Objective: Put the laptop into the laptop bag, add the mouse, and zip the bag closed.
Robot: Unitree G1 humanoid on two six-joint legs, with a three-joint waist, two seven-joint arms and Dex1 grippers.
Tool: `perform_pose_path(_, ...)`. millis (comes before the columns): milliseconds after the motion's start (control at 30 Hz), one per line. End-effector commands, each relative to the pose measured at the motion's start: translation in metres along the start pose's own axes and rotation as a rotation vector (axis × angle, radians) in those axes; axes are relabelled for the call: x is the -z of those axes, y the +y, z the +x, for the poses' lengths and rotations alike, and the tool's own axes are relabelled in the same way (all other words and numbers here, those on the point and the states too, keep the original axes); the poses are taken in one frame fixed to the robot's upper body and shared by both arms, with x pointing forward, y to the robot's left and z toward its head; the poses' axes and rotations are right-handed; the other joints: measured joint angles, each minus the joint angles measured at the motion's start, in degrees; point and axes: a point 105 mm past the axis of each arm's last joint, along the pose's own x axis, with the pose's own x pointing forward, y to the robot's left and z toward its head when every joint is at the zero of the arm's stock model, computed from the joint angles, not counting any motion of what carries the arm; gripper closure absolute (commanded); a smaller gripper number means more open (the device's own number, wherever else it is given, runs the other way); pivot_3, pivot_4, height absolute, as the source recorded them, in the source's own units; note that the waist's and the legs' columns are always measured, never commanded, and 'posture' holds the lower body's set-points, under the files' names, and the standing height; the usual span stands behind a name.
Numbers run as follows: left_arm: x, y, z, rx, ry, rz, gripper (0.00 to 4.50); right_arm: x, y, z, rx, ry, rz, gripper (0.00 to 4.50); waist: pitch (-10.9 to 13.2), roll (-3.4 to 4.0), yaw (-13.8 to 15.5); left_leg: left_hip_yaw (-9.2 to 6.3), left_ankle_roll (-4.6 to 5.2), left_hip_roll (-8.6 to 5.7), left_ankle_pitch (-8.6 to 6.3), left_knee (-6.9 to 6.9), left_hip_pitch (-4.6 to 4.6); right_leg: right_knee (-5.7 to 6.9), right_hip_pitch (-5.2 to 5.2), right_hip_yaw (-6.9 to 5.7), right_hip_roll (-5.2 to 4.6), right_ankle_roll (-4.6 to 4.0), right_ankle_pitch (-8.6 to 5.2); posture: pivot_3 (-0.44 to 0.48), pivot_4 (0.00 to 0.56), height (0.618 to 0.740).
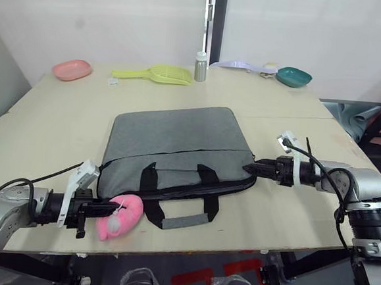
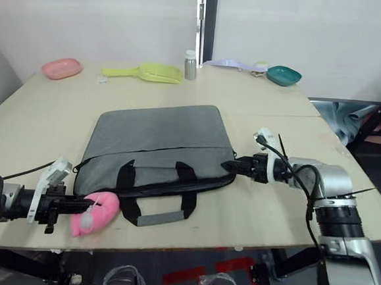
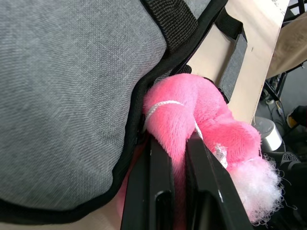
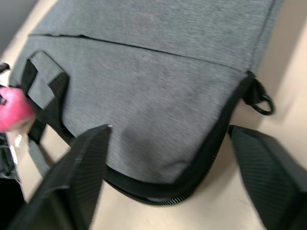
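Left end effector [image 1: 109, 210] is clamped tight on a pink plush toy [image 1: 122, 217] right at the laptop bag's [image 1: 174, 149] front corner. Right end effector [image 1: 249, 167] sits spread wide open at the bag's right corner, nothing in it, bag flat on the bench [image 1: 46, 131].

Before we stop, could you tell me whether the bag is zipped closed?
It looks open: the laptop bag lies flat, its black edge gaping along the front.

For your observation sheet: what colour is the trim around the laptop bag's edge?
Black, against grey fabric on the laptop bag; clearest in the left wrist view.
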Motion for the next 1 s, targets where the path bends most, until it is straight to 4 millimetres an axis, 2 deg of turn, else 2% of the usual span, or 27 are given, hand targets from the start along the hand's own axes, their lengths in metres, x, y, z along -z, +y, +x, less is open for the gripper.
perform_pose_path(33,0.008,0.008,-0.004,-0.056,0.048,-0.01,4.5,-0.01,0.004,-0.01,-0.013,-0.051,0.007,1.93,0.0,0.0,0.3,0.0,0.0,0.0,0.0,0.0,0.01,0.0,0.0,0.0,0.0,0.0,0.0,0.0,0.15,0.74)
perform_pose_path(133,0.01,0.006,-0.003,-0.05,0.053,-0.011,4.5,-0.008,0.006,-0.013,-0.021,-0.052,0.033,2.95,0.0,0.0,0.4,-0.01,0.0,0.0,0.0,-0.01,-0.01,0.0,0.0,-0.03,0.0,0.0,0.0,0.0,0.15,0.74)
perform_pose_path(267,0.009,0.008,-0.004,-0.06,0.045,-0.002,4.5,-0.001,0.018,-0.01,-0.06,-0.047,0.059,4.34,0.0,0.0,0.5,-0.01,0.0,0.0,0.0,-0.02,0.0,0.0,0.0,-0.02,0.01,0.0,0.0,0.0,0.15,0.74)
perform_pose_path(300,0.008,0.009,-0.004,-0.068,0.042,0.002,4.5,0.002,0.022,-0.008,-0.066,-0.045,0.065,4.49,0.0,0.0,0.5,-0.01,0.0,0.0,0.0,-0.02,-0.01,0.0,-0.01,-0.02,0.01,0.0,0.0,0.0,0.15,0.74)
perform_pose_path(433,0.003,0.018,-0.011,-0.101,0.032,0.011,4.5,0.012,0.036,-0.005,-0.094,-0.041,0.102,4.49,0.0,0.01,0.5,0.0,0.0,0.01,0.0,-0.01,0.02,0.03,-0.01,0.0,0.01,0.0,0.0,0.0,0.15,0.74)
perform_pose_path(600,0.0,0.024,-0.014,-0.117,0.029,0.02,4.5,0.014,0.047,0.001,-0.097,-0.081,0.128,4.49,0.0,0.02,0.6,-0.01,-0.01,0.0,0.0,0.04,0.08,0.13,0.01,0.03,0.01,0.01,0.0,0.0,0.15,0.74)
perform_pose_path(767,-0.002,0.026,-0.013,-0.114,0.026,0.026,4.5,0.012,0.053,0.006,-0.096,-0.117,0.151,4.49,0.0,0.02,0.4,-0.02,-0.02,0.0,0.01,0.04,0.08,0.21,-0.01,0.03,0.0,0.01,0.0,0.0,0.15,0.74)
perform_pose_path(1000,-0.009,0.018,-0.003,-0.059,0.007,0.033,4.5,0.02,0.056,0.007,-0.084,-0.103,0.133,4.49,0.0,0.03,0.8,-0.03,-0.04,-0.01,0.01,0.04,0.07,0.19,-0.01,0.02,-0.01,0.02,-0.01,0.0,0.15,0.74)
